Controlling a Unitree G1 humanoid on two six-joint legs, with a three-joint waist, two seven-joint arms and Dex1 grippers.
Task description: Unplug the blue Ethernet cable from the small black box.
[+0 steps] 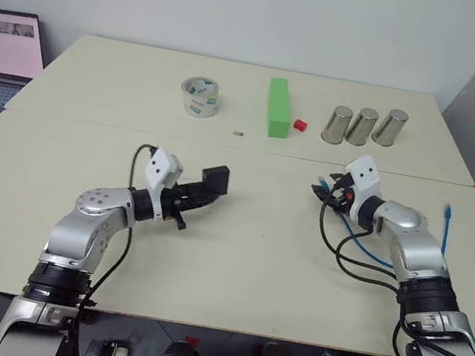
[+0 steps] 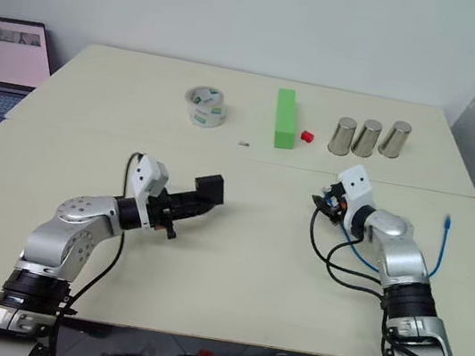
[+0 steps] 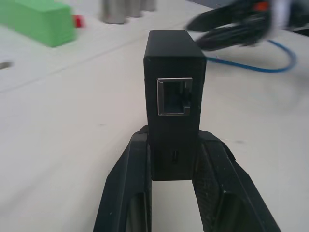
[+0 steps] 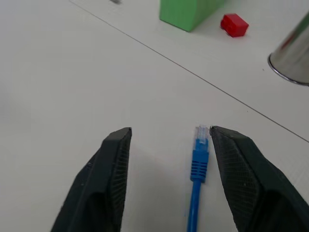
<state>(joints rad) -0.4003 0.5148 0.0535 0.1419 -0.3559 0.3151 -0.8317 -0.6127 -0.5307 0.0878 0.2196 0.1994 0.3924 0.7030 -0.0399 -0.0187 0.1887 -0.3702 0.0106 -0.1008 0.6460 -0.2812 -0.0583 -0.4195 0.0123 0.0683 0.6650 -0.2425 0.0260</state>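
Observation:
My left gripper [image 1: 203,187] is shut on the small black box [image 1: 218,178] and holds it well above the table, left of centre. In the left wrist view the box [image 3: 175,96] stands clamped between the two fingers, and its metal-rimmed socket is empty. The blue Ethernet cable [image 1: 372,251] loops on the table under my right arm, with one end [image 1: 448,212] lying near the right edge. My right gripper [image 4: 169,133] is open. The cable's clear plug [image 4: 200,147] lies on the table below its fingers; I cannot tell if it touches them.
At the back of the table are a tape roll [image 1: 200,97], a green block [image 1: 276,107], a tiny red cube [image 1: 299,125] and three metal cups [image 1: 365,126]. A laptop [image 1: 1,59] sits off the far left. A seam [image 1: 136,130] crosses the tabletop.

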